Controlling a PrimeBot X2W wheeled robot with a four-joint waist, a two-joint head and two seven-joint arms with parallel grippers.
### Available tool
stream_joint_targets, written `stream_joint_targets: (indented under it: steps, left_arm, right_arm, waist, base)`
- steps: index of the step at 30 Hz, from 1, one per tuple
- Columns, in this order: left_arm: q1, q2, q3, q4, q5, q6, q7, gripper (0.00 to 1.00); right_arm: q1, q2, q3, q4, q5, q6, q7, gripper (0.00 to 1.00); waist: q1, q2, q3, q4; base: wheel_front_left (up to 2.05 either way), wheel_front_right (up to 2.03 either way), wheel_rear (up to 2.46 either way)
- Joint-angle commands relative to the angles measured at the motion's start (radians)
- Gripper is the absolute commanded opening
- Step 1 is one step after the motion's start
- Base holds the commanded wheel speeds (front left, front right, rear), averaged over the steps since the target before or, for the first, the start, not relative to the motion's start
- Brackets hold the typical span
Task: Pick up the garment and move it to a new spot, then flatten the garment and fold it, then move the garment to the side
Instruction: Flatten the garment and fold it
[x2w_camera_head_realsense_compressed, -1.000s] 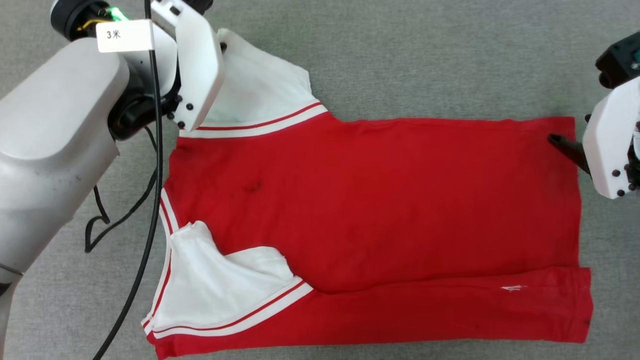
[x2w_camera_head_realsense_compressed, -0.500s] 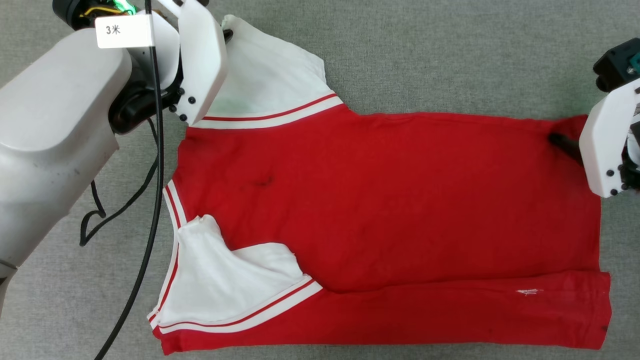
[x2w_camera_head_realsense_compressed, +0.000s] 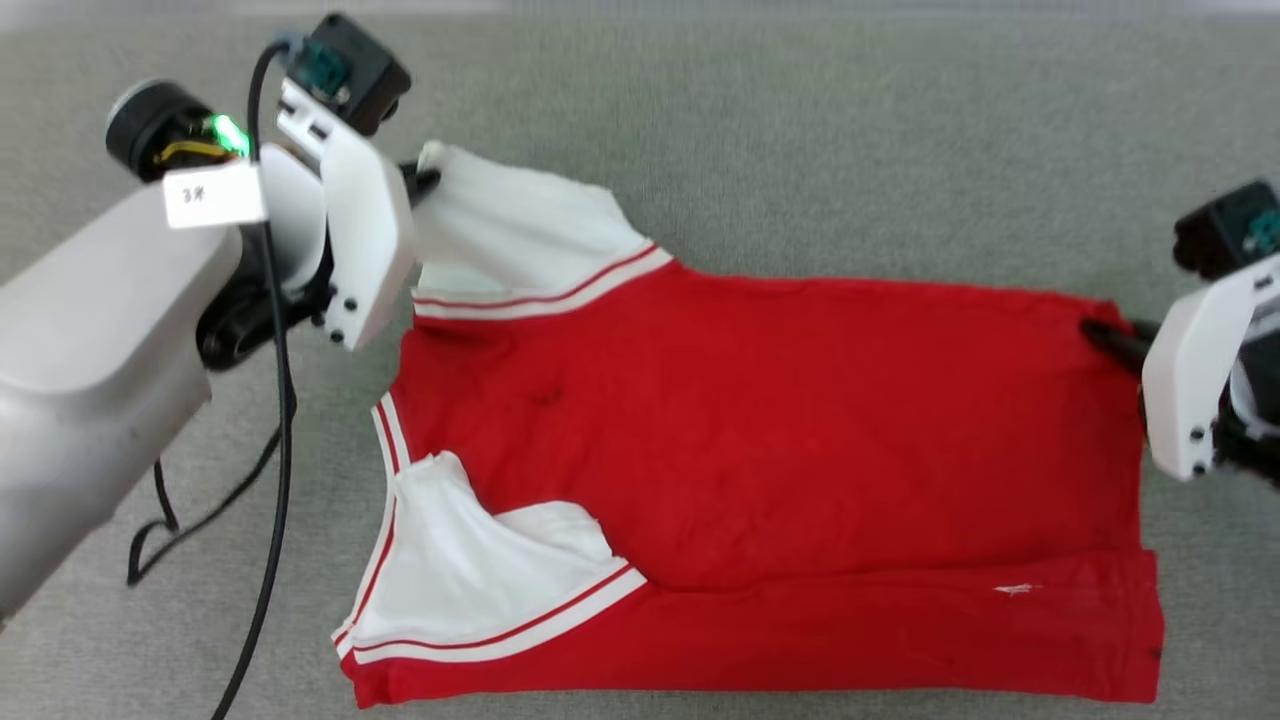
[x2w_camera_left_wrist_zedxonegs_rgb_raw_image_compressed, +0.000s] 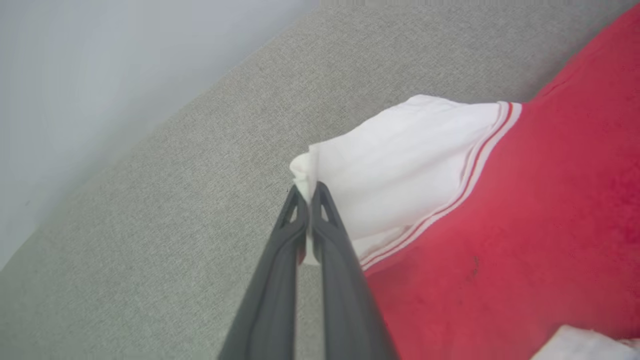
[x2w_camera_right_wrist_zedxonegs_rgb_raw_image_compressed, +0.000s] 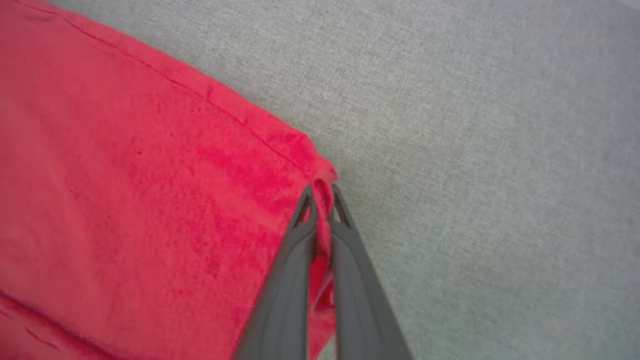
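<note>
The garment (x2w_camera_head_realsense_compressed: 780, 470), a red jersey with white sleeves and striped trim, lies spread on the grey surface, collar end to the left. My left gripper (x2w_camera_head_realsense_compressed: 425, 180) is shut on the tip of the far white sleeve (x2w_camera_left_wrist_zedxonegs_rgb_raw_image_compressed: 395, 165), which is lifted; the pinched cloth shows between its fingers (x2w_camera_left_wrist_zedxonegs_rgb_raw_image_compressed: 280, 260). My right gripper (x2w_camera_head_realsense_compressed: 1100, 335) is shut on the far hem corner (x2w_camera_right_wrist_zedxonegs_rgb_raw_image_compressed: 320, 187) of the red body, with red fabric bunched between its fingers (x2w_camera_right_wrist_zedxonegs_rgb_raw_image_compressed: 350, 270). The near white sleeve (x2w_camera_head_realsense_compressed: 470, 570) lies folded over the red front. A small white mark shows on the near red strip, toward the hem.
Grey fabric-like surface (x2w_camera_head_realsense_compressed: 850, 150) extends all around the garment. A black cable (x2w_camera_head_realsense_compressed: 270, 480) hangs from my left arm down the left side. A pale wall or edge (x2w_camera_left_wrist_zedxonegs_rgb_raw_image_compressed: 100, 75) runs beyond the surface in the left wrist view.
My right gripper has shut on the far hem corner. The left gripper has kept hold of the sleeve tip, now raised. The head camera has shifted, so the whole scene sits lower in view.
</note>
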Motion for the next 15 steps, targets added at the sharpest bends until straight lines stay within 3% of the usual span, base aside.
stream_joint_targets:
  steps: [1,8,15]
  left_arm:
    - [0.025,0.007,-0.001,-0.009,-0.007,0.0,-0.01,0.0]
    - [0.141,0.073,-0.023,-0.123,-0.02,0.037,-0.041,0.0]
    - [0.288,0.163,-0.04,-0.282,-0.05,0.114,-0.059,0.0]
  right_arm:
    - [0.026,-0.01,-0.001,-0.009,0.011,-0.001,-0.009,0.0]
    - [0.148,-0.034,-0.031,-0.07,0.027,-0.001,-0.048,0.0]
    - [0.29,-0.034,-0.087,-0.135,0.032,-0.001,-0.061,0.0]
  waist:
    - [0.0001,0.0,-0.048,0.0]
    - [0.0001,0.0,-0.14,0.003]
    - [0.0001,0.0,-0.201,0.002]
  base:
    - [0.0,0.0,0.0]
    - [0.0,0.0,0.0]
    - [0.0,0.0,0.0]
